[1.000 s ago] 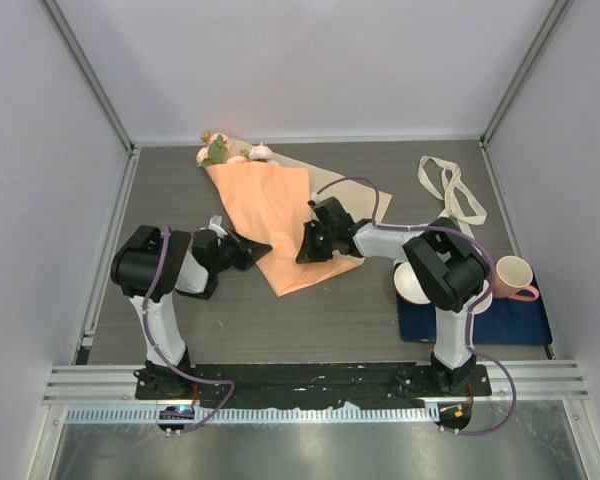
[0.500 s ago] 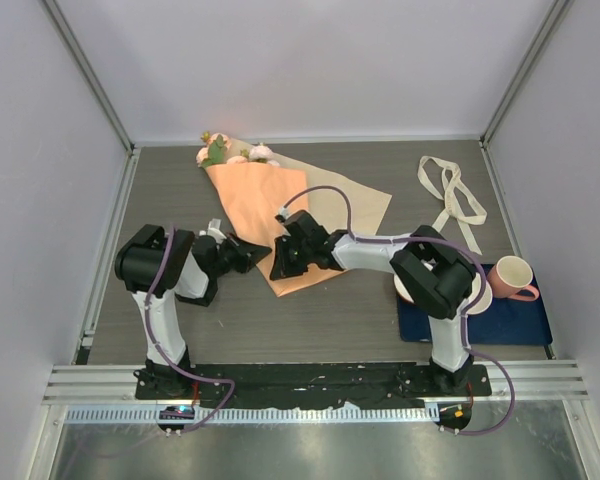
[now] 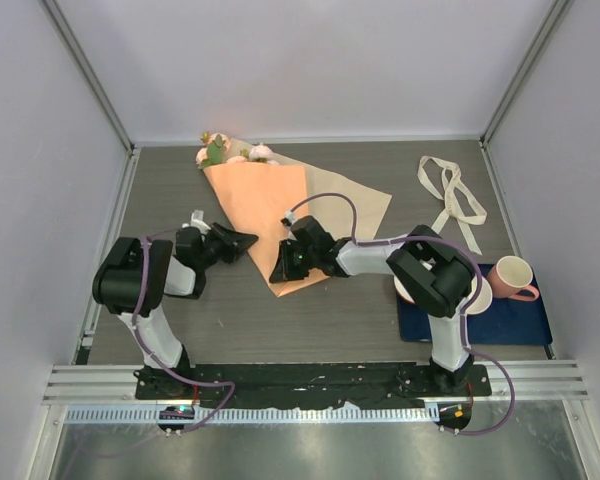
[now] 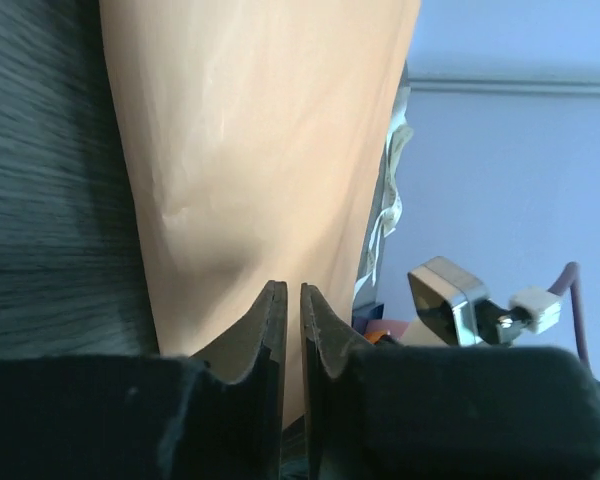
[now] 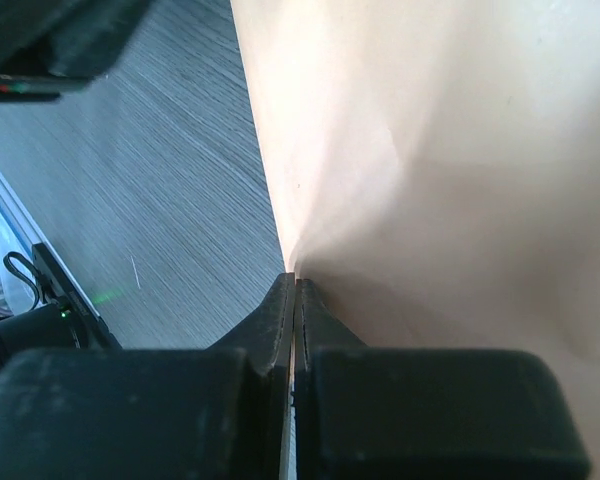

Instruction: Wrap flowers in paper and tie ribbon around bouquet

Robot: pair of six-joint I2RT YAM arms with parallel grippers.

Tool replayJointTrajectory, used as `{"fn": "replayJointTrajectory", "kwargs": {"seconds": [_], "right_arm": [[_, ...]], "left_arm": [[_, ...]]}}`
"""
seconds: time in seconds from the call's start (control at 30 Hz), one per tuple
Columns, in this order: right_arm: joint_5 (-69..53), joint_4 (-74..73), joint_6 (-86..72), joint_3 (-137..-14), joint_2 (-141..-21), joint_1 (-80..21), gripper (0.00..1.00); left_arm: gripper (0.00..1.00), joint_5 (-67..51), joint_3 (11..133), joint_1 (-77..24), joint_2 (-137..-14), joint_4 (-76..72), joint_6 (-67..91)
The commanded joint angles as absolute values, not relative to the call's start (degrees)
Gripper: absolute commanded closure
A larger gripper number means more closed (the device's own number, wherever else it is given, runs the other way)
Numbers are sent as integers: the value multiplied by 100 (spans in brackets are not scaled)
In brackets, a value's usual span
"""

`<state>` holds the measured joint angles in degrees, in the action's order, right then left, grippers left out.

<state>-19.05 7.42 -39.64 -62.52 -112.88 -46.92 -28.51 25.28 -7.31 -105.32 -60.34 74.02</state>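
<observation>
The left gripper (image 3: 248, 239) points rightward, low over the table (image 3: 170, 200). Its jaws stand a narrow slit apart, and nothing shows between them. Its tips reach over the left edge of the paper (image 3: 265, 205); whether they touch it I cannot tell. The paper's salmon-orange face is folded over into a long tapered shape, with a tan flap (image 3: 350, 195) spread out on its far right side. The flowers (image 3: 220, 152) poke out of the wide end, well beyond the left gripper and slightly to its left, with pink blooms and green leaves at the back of the table.

The right gripper (image 3: 277, 274) sits at the narrow near end of the paper. Its jaws are pressed together on the paper's edge, and the sheet creases where it meets the tips. The two grippers are near each other, with the orange fold between them.

Well behind the right gripper, at the far right, the ribbon (image 3: 452, 190) lies loosely looped, apart from the paper. Nearer, a pink mug (image 3: 515, 277) stands on a dark blue mat (image 3: 510, 325).
</observation>
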Motion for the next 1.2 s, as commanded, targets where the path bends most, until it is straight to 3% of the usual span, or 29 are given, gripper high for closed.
{"fn": "replayJointTrajectory", "kwargs": {"seconds": [0.0,0.2,0.53,1.17], "right_arm": [[-1696,334,-3841,-6214,-11443,-4729,100],[-1679,255,-3806,-6267,-11470,-4728,100],[-1635,158,-3779,-6328,-11478,-4737,100],[-1477,-202,-3709,-6425,-11584,-4816,100]], "left_arm": [[90,-2848,2671,-562,-10011,-5222,6944],[100,-2857,2760,-562,-10317,-5553,7137],[100,-2303,2575,-334,-10634,-5423,7101],[100,-1503,4191,165,-11522,-3840,7462]]}}
